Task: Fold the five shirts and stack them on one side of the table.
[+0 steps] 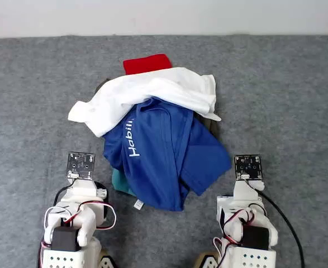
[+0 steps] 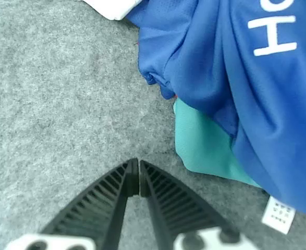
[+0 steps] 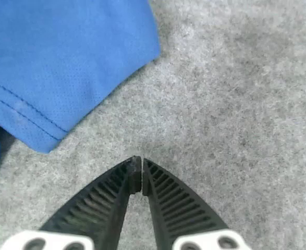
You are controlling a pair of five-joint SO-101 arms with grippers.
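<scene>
Both left fingers (image 2: 111,197) and right fingers (image 3: 113,197) sit pressed together just beside the shirt pile (image 1: 161,148).

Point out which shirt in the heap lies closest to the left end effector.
The teal fabric shirt, peeking from under the blue mesh shirt by the left end effector; the white fabric shirt and red fabric shirt lie farther back.

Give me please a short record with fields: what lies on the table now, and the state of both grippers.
pile: five-shirt heap, unfolded, mid-table
blue shirt: nearest the arms, spread out
white shirt: across the far part
red shirt: peeking out behind the white one
teal shirt: under the blue one
left gripper: shut, empty, over the grey table beside the teal shirt
right gripper: shut, empty, near the blue shirt's corner
folded: none yet
</scene>
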